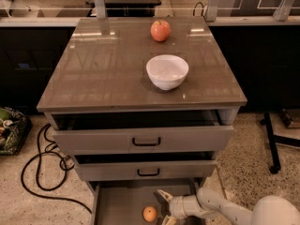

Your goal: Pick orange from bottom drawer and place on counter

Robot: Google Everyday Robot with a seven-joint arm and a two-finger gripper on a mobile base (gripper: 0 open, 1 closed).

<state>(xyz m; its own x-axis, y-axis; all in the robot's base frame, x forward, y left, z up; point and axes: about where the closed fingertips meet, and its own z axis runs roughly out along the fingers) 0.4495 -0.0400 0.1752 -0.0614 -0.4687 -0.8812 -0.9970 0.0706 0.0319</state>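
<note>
Cabinet: three drawers under a glossy brown-grey counter [98,78]. All three drawers stand open to different degrees. The top drawer [143,138] and the middle drawer [147,170], each with a black handle, are pulled out only slightly. The bottom drawer [119,203] is pulled out furthest, and its flat grey floor is exposed.

Task item: the orange [150,213] lies on the floor of the bottom drawer, roughly midway between its left and right walls and towards its front edge. It is not lifted.

Gripper: the gripper [165,207] is inside the bottom drawer, low over the floor, just to the right of the orange. The white arm [220,209] enters from the lower right. The fingers are spread apart, one finger [162,194] pointing up and left towards the back of the drawer, the other low near the bottom edge of the view. They pinch nothing. The orange sits just beside the finger ends, outside the gap; contact cannot be determined.

Counter contents: a white bowl [167,71] stands upright right of centre. A reddish apple [160,30] with a stem sits behind it, near the back edge. The two are apart.

Surroundings: black cables [41,170] trail over the speckled floor to the left of the cabinet. A black stand leg [272,144] is to the right.
</note>
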